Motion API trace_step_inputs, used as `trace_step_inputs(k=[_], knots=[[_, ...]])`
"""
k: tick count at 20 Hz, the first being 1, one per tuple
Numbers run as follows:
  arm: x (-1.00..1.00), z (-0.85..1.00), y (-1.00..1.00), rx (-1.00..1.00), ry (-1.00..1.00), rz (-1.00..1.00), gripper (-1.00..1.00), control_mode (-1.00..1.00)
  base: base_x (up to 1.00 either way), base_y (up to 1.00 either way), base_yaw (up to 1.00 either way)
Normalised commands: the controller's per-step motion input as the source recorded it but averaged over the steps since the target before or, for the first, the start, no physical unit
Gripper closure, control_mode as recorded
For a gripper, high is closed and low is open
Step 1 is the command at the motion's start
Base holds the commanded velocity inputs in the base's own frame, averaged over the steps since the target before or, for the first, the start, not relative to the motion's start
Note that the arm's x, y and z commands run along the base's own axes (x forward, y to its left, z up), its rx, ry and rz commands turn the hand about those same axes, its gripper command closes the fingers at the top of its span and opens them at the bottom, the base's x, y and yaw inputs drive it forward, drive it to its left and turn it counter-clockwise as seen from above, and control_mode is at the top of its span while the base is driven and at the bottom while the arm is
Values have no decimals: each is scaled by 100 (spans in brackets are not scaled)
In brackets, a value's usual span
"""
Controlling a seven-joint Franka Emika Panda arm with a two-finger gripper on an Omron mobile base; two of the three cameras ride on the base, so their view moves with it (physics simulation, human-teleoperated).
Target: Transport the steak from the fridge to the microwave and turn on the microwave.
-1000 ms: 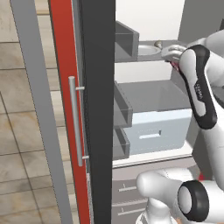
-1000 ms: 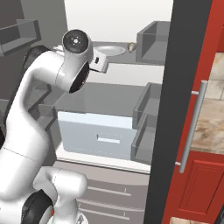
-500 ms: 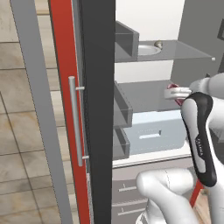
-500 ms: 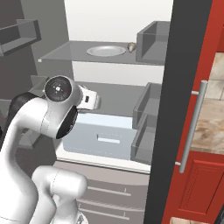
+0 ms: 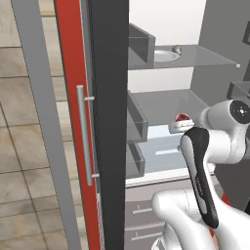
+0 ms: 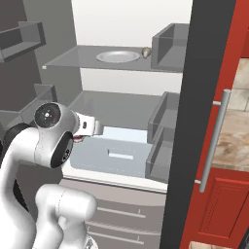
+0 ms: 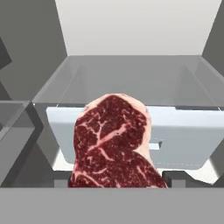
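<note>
The steak (image 7: 116, 144), a dark-red marbled slab, fills the middle of the hand view, between the fingertips of my gripper (image 7: 117, 178), which is shut on it. From the left base view the steak (image 5: 183, 117) shows as a small red patch at the gripper (image 5: 178, 125), held in front of the fridge's lower glass shelf (image 5: 161, 103). In the right base view the gripper (image 6: 90, 128) hovers above the left end of the white drawer (image 6: 116, 153). The fridge (image 6: 116, 104) stands open. The microwave is out of view.
A white plate (image 6: 116, 56) and a small brownish ball (image 6: 146, 50) lie on the upper shelf. Grey door bins (image 6: 163, 146) line the thick dark door (image 5: 110, 122). Red cabinets (image 6: 233, 204) flank the fridge, and drawers (image 5: 141, 219) sit below it.
The arm has drawn back and down from the upper shelf to the level of the lower shelf and drawer, carrying the steak with it.
</note>
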Motion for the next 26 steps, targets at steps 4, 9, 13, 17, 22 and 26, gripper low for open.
trace_step_inputs(k=[4, 9, 13, 17, 22, 26], knots=[[0, -5, 0, 0, 0, 0, 100, -100, 0, 0, 0], [0, 0, 0, 0, 0, 0, 100, -100, 0, 0, 0], [0, 0, 0, 0, 0, 0, 100, -100, 0, 0, 0], [0, 0, 0, 0, 0, 0, 100, -100, 0, 0, 0], [0, 0, 0, 0, 0, 0, 100, 100, -8, 0, 0], [0, 0, 0, 0, 0, 0, 100, 100, -36, 0, 0]])
